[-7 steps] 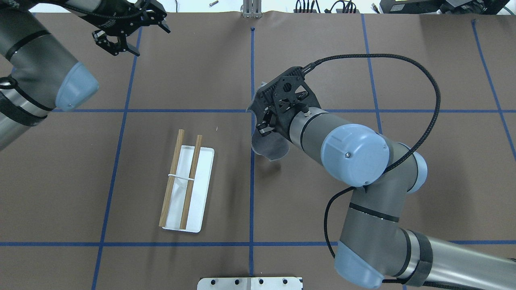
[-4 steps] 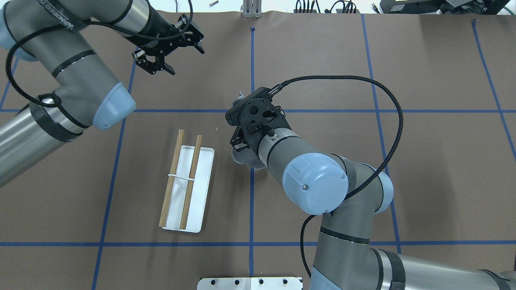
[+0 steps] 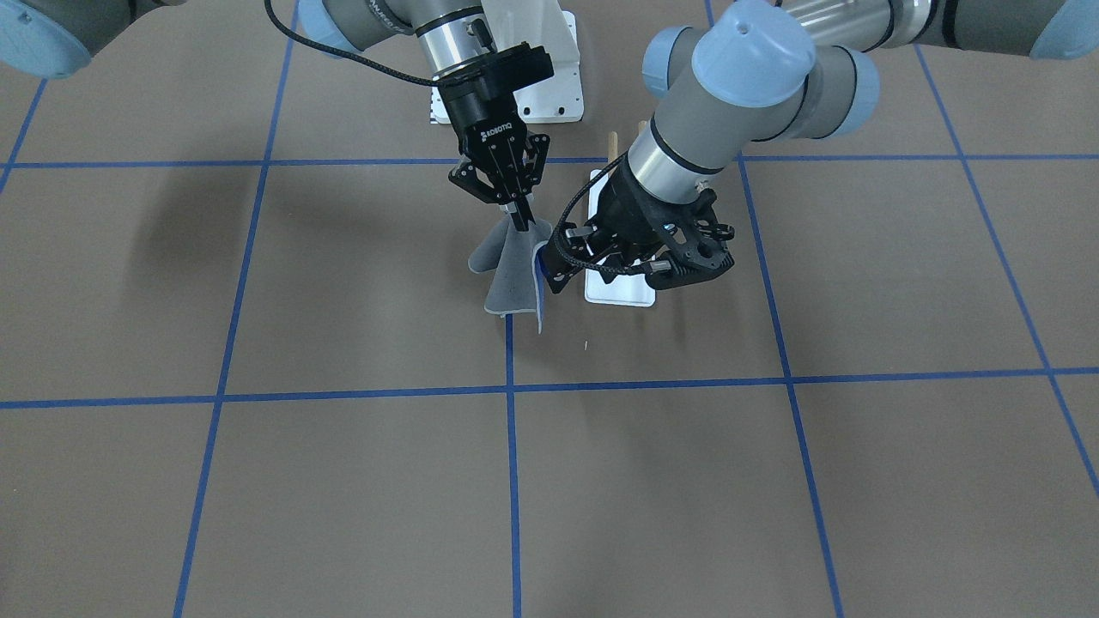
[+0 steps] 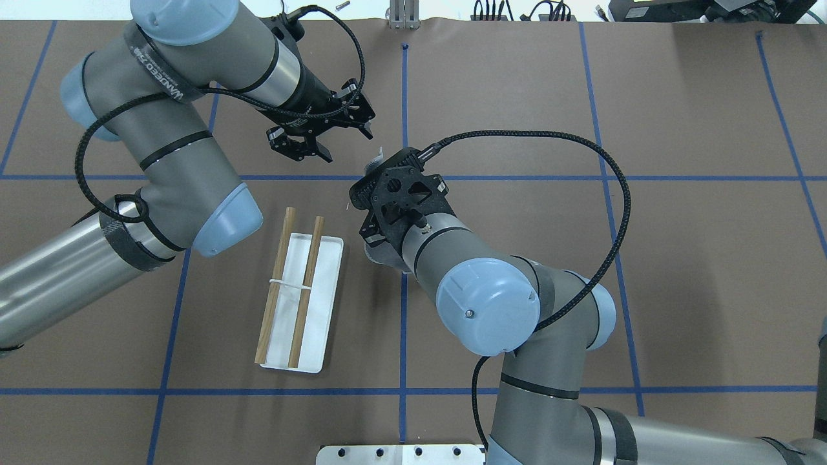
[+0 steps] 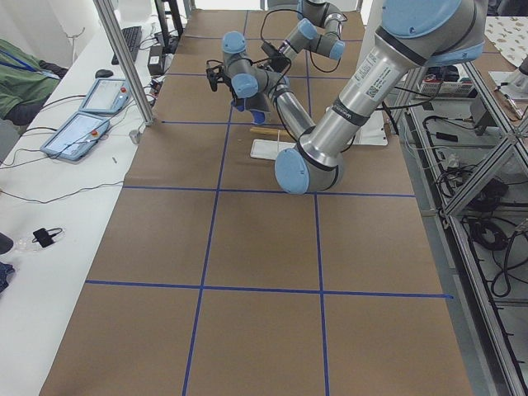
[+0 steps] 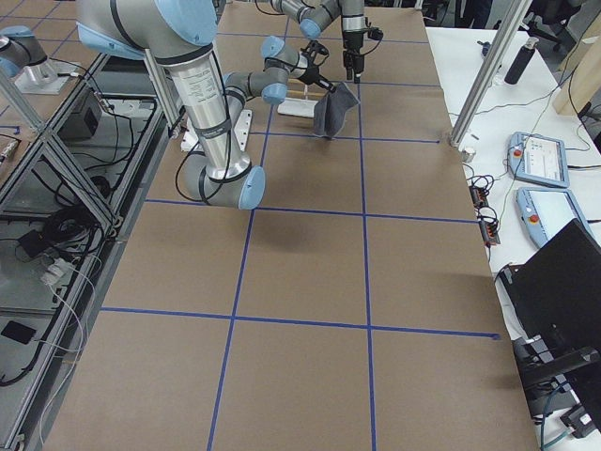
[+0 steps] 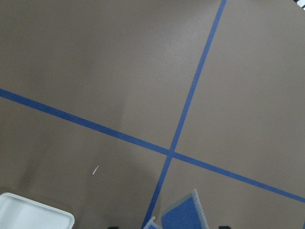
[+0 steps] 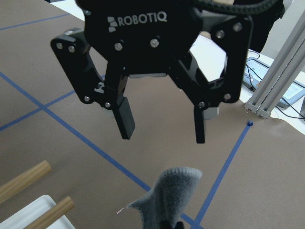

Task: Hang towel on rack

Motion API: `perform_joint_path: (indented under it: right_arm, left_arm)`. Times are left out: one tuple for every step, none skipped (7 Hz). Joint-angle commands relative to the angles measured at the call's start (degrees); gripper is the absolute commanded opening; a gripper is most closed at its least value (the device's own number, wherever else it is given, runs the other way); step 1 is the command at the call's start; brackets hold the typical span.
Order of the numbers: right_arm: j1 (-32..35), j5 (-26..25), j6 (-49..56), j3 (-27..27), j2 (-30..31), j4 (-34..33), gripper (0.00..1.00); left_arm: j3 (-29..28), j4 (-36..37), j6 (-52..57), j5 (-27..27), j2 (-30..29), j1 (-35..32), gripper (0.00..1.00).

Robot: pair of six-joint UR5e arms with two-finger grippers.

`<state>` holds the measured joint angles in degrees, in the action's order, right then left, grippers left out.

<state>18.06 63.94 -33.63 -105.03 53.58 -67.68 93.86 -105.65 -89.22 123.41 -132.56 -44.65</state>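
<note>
The towel (image 3: 508, 268) hangs in a grey fold with its bluish reverse showing at one edge. My right gripper (image 3: 521, 223) is shut on its top and holds it above the table. In the overhead view only slivers of the towel (image 4: 381, 256) show under the right wrist. My left gripper (image 3: 555, 261) is open and empty, right beside the towel's blue edge. The right wrist view shows the left gripper (image 8: 162, 136) open just beyond the towel's raised corner (image 8: 167, 193). The rack (image 4: 289, 284) is two wooden rods on a white tray (image 4: 325, 303), left of the towel.
Blue tape lines (image 4: 403, 310) cross the brown table. A metal mounting plate (image 4: 400, 454) sits at the robot's edge. The left arm's elbow (image 4: 226, 219) hangs close to the rack's far end. In the front-facing view the left wrist covers most of the rack.
My left arm has swung in from the far left corner to just beside the towel. My right arm has carried the towel left, toward the rack.
</note>
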Motion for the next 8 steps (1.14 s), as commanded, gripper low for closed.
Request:
perform_joint_path:
  right_arm:
    - [-0.2,-0.3,0.0,0.2,0.0,0.0,0.00]
    - [-0.2,-0.4,0.0,0.2,0.0,0.0,0.00]
    - [-0.2,-0.4,0.0,0.2,0.0,0.0,0.00]
    - [-0.2,-0.7,-0.1,1.0,-0.1,0.1,0.00]
    - [-0.3,-1.9,-0.1,1.5,-0.4,0.1,0.00]
    - [-0.3,-1.9,-0.1,1.6,-0.5,0.2,0.00]
    - [-0.3,-1.9,-0.1,1.5,-0.5,0.2,0.00]
    - [-0.3,-1.9,-0.1,1.5,-0.6,0.2,0.00]
  left_arm:
    - [0.1,0.0,0.0,0.1,-0.4,0.5,0.76]
    - [0.3,-0.1,0.0,0.2,-0.6,0.6,0.76]
    - [0.5,0.0,0.0,0.2,-0.9,1.3,0.76]
    - [0.6,0.0,0.0,0.1,-0.9,1.4,0.76]
    - [1.1,0.0,0.0,0.1,-0.9,1.8,0.76]
    - [1.1,0.0,0.0,-0.1,-0.8,2.4,0.69]
    - [1.1,0.0,0.1,-0.1,-0.7,2.6,0.59]
    - [1.1,0.0,0.0,-0.1,-0.7,2.6,0.49]
